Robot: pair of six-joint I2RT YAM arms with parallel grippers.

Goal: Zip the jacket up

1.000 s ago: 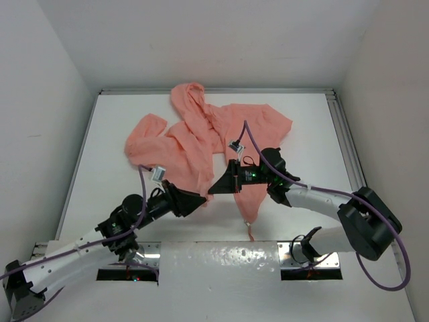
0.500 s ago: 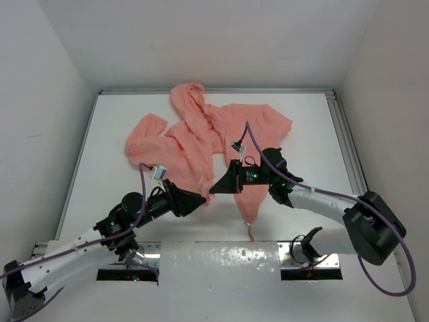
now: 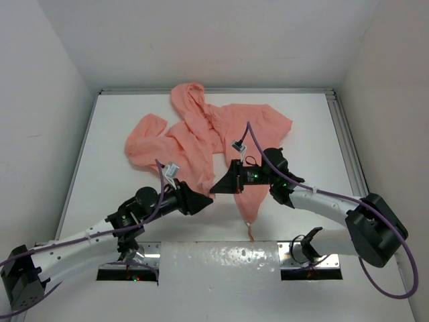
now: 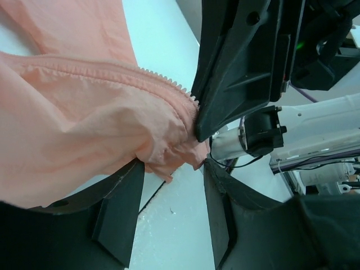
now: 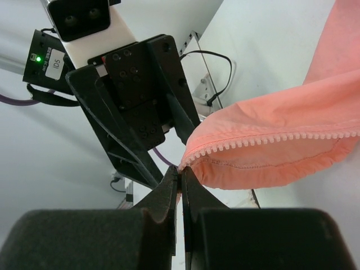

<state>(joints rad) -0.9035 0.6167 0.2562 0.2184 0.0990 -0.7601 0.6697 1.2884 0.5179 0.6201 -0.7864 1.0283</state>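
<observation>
Near the front of the white surface [image 3: 308, 134], both arms meet at the bottom hem of the jacket [image 3: 201, 144], which lies spread out with its hood toward the far wall. The right fingers [image 5: 171, 190] are pressed together on the very end of one front edge, just where the row of zipper teeth [image 5: 270, 140] stops. From that pinch the teeth run in a line back up the garment. The left fingers [image 4: 121, 208] stand spread, directly facing the right ones. A bunched corner of pink cloth sags into the gap between them but is not clamped, and whether it belongs to the same front edge or the opposite one I cannot tell. The left arm looks like the one free to close. I judge the coming move depends on whether that corner sits squarely between its fingers — no slider shows in any view.
</observation>
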